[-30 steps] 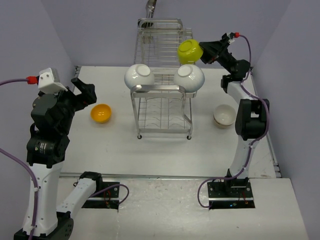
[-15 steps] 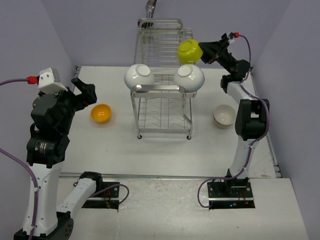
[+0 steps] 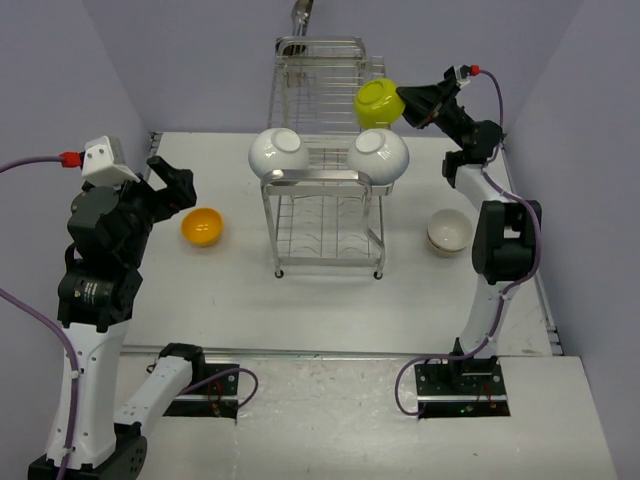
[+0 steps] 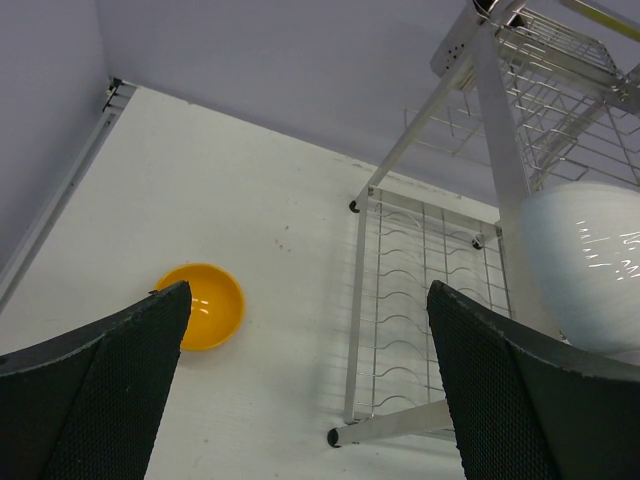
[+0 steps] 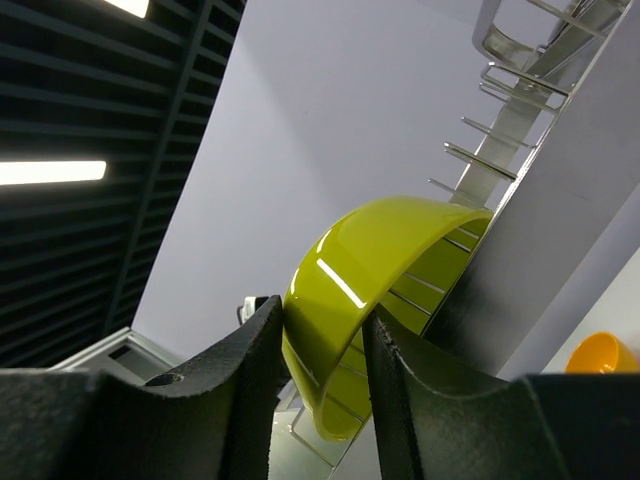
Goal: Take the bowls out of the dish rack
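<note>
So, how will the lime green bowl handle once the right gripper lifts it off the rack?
The lime green bowl looks rigid, so it should keep its shape. Its glossy wall, pinched at the rim by the right gripper, may slip or swivel. Small and thin-walled, probably light.
</note>
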Controlling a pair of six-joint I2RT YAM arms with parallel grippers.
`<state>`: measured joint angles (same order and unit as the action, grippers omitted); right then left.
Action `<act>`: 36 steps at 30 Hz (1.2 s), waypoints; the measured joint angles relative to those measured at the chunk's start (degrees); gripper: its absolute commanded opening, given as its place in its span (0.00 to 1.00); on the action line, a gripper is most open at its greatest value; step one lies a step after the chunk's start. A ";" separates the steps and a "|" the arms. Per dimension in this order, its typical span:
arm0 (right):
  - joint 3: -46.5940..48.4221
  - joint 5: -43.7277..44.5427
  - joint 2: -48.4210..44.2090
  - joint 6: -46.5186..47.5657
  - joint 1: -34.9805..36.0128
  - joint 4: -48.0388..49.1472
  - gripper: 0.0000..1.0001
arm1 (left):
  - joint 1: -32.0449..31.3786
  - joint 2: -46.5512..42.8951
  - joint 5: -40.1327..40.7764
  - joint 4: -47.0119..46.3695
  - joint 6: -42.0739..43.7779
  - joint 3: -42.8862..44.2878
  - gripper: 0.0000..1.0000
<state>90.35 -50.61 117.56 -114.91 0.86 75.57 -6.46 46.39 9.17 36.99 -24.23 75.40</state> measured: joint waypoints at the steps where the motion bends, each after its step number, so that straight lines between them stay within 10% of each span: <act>1: -0.13 0.04 -0.11 -0.04 -0.02 0.00 0.35 | 0.00 0.04 0.00 -0.02 0.00 -0.02 1.00; 16: -0.92 0.09 -1.99 -1.38 1.09 1.44 0.01 | 0.00 0.11 -0.20 -0.02 0.00 -0.02 1.00; 36: 2.45 3.17 -2.49 -0.98 2.47 0.44 0.00 | 0.00 0.04 -0.22 -0.15 0.02 -0.11 1.00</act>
<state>92.79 -47.44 115.07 -115.90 3.33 76.01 -6.46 46.44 8.95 36.84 -24.21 75.29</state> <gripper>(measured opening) 0.057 0.997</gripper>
